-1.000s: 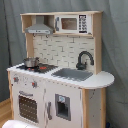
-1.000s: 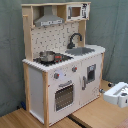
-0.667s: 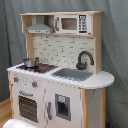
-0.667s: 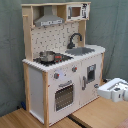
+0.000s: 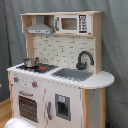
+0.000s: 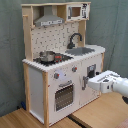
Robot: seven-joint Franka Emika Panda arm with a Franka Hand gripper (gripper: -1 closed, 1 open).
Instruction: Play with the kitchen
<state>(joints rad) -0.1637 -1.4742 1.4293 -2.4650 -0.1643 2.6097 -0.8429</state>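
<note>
I'm coming in now: a second ago only the tip of my arm showed at the right edge of the second exterior view, and now my gripper reaches to mid-right of the frame, just in front of the cabinet door under the sink. My fingers are spread wide. The kitchen itself hasn't budged; it fills the centre in both exterior views, pot on the stovetop at left, oven door shut. I reckon the door or a knob is my first target. It all stands on a wooden tabletop, grey curtain hanging behind.
</note>
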